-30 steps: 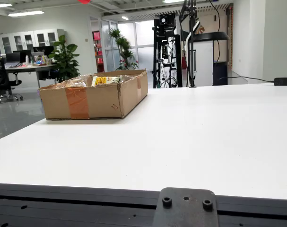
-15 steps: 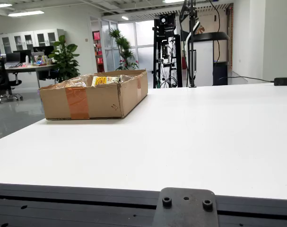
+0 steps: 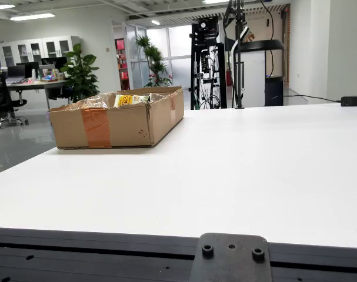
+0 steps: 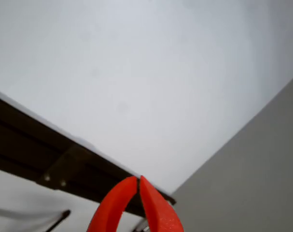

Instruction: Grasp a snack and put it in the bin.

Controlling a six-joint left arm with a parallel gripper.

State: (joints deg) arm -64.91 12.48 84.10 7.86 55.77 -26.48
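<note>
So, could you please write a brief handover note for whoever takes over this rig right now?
Gripper: red fingertips together, holding nothing, seen in the view that rides on it above the white table.
Cardboard box: far left of the table in the view from the side, with snack packets already inside.
Done: those packets are binned.
Left: no loose snack shows on the table in either view; check before another grasp.

White table [image 3: 254, 176]; cardboard box [image 3: 116, 120] on far left, side view.
</note>
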